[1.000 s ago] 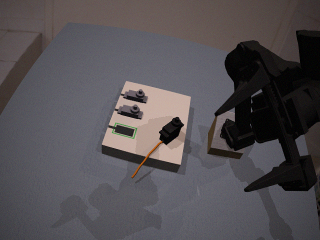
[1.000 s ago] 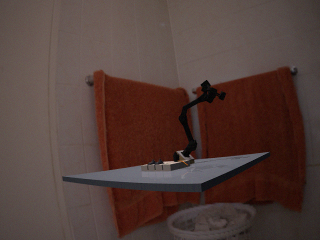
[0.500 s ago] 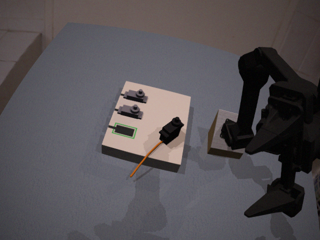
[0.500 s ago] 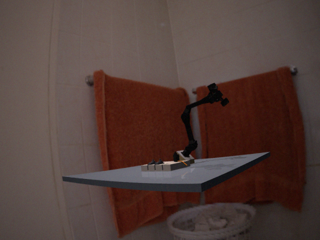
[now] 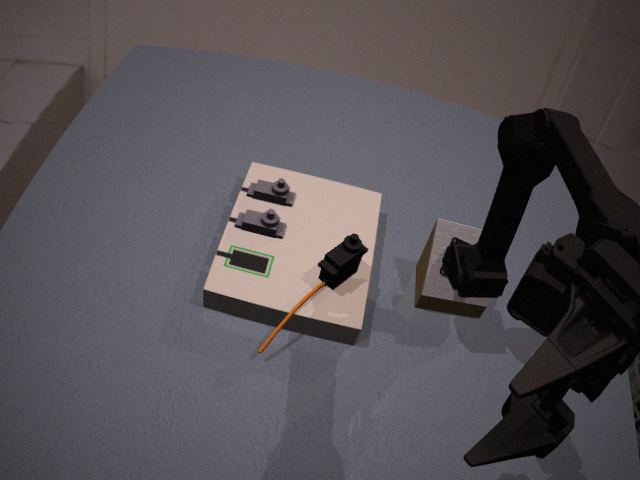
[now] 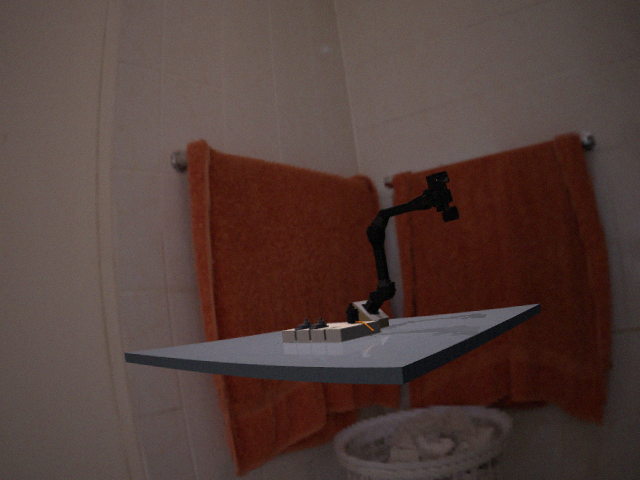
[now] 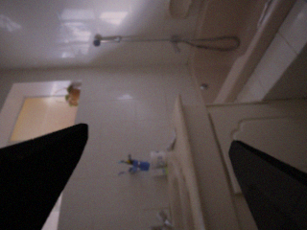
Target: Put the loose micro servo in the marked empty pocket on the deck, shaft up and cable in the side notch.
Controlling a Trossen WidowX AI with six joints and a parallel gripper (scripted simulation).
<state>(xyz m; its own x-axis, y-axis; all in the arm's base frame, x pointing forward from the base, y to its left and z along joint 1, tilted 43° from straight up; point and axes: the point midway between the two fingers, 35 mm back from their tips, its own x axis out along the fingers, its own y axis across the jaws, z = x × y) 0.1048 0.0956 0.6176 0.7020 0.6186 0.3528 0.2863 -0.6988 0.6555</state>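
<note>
The loose black micro servo (image 5: 342,262) (image 6: 352,313) stands on the right part of the pale deck (image 5: 310,206) (image 6: 354,331), turned at an angle to the pocket, with its output shaft up. Its orange cable (image 5: 292,313) (image 6: 366,326) runs over the deck's front edge and past it. The marked pocket (image 5: 249,261), outlined in green, is empty, with its side notch (image 5: 223,253) at the left. My gripper (image 5: 490,423) (image 7: 160,139) is open and empty, high above the table and well to the right of the deck. The wrist view shows only the two fingers and the room.
Two grey servos (image 5: 269,191) (image 5: 260,222) sit in the deck behind the empty pocket. The arm's base block (image 5: 429,273) stands right of the deck, and the arm rises from it. The blue-grey table (image 5: 129,361) (image 6: 413,351) ends in open edges.
</note>
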